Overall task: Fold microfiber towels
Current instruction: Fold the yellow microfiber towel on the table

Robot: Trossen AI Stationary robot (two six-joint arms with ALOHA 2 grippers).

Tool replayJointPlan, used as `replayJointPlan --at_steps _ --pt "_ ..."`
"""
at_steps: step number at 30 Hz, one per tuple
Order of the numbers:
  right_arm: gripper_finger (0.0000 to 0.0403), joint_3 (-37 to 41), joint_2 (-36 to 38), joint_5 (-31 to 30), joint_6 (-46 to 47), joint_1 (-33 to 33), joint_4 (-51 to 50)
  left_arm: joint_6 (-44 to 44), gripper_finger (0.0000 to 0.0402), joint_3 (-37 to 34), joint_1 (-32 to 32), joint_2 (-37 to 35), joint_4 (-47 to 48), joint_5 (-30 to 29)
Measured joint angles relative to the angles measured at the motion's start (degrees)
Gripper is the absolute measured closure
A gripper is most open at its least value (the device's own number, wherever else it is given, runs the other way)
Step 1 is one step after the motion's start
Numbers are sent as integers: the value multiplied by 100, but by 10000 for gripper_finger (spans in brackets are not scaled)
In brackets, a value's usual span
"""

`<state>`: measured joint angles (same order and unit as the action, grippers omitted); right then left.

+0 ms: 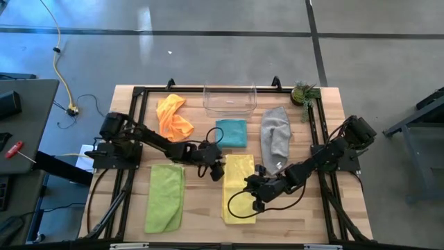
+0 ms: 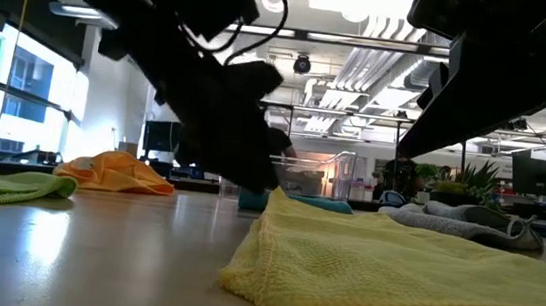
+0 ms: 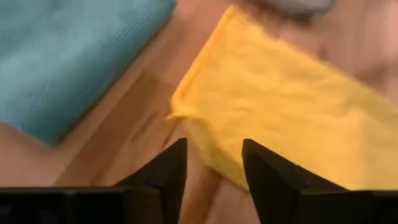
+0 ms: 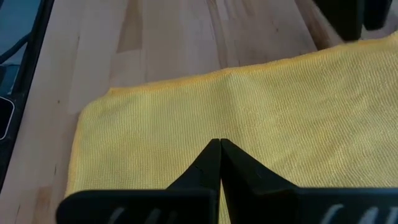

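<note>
Over yellow towel (image 1: 239, 198), both grippers.

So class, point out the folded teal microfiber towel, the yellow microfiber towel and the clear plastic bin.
Folded teal microfiber towel (image 1: 231, 132): high view, its middle.
Yellow microfiber towel (image 4: 186, 118): right wrist view, flat top surface.
Clear plastic bin (image 1: 229, 104): high view, bare floor.

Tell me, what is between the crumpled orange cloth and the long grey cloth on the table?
In the high view, the folded teal towel lies between the crumpled orange cloth and the long grey cloth, with the clear plastic bin just behind it.
</note>
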<state>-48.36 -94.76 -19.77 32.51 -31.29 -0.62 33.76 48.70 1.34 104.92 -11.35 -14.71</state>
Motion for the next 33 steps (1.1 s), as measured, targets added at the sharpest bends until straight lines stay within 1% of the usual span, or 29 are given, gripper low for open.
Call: replayJointPlan --at_steps 2,5,8,10,14,16,20,22,29,33 --pt "402 0 1 -2 0 2 0 56 231 -3 -10 114 -258 -194" --pt "402 -1 0 -2 0 2 0 59 218 7 -62 260 -554 -273" --pt "402 0 2 -2 0 2 11 -15 219 -2 -85 341 -692 -419" --pt "402 -1 0 -2 0 2 9 -78 229 7 -111 334 -754 -440" --pt "402 0 2 -2 0 2 4 -267 274 -2 -136 337 -683 -627" --pt "402 -2 0 -2 0 2 7 -371 306 0 -137 337 -686 -721" --pt "402 -1 2 -2 0 2 11 -591 376 0 -138 337 -690 -733" --pt "402 -2 2 -2 0 2 11 -641 395 0 -138 337 -728 -746" --pt "402 -2 2 -2 0 2 11 -638 398 0 -137 313 -822 -781" --pt "402 -2 2 -2 0 2 7 -329 370 0 -91 133 -536 -649"
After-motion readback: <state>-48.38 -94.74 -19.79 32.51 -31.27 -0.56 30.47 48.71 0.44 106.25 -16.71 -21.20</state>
